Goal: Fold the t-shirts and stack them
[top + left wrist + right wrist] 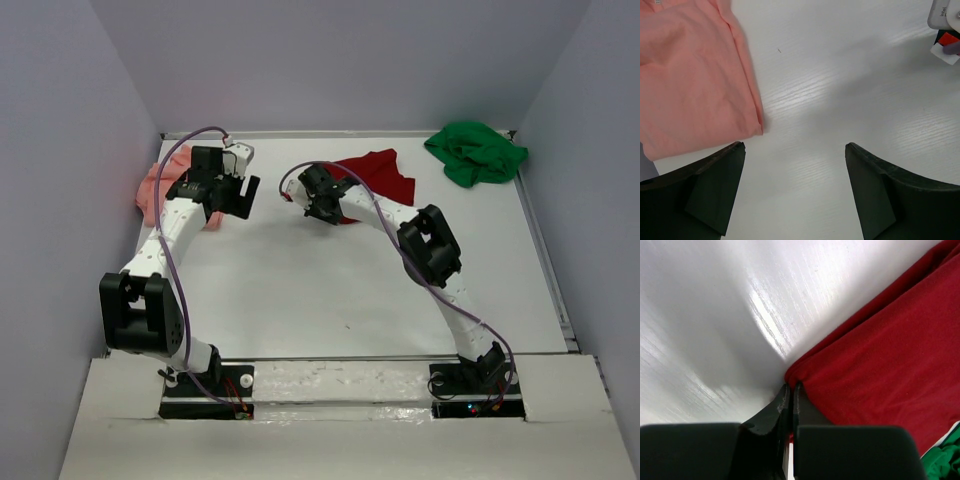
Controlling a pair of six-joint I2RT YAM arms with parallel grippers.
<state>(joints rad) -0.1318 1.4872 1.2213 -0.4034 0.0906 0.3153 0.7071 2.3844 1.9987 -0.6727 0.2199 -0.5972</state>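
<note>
Right hand (791,388): fingers pressed together, pinching the near corner of the dark red shirt (880,355), which lies at the far middle of the bench (300,290).
Right arm: stretched forward and leftward, wrist tipped down.
Left hand (795,146): fingers wide apart, holding nothing, above bare bench just beside the flat salmon pink shirt (690,85), far left.
Green shirt (475,152): crumpled, far right corner.

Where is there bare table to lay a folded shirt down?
The wide middle of the table, from the near edge up to the dark red shirt, is bare. The far edge is crowded: salmon pink shirt left, green shirt right, right gripper pinching the red one.
</note>
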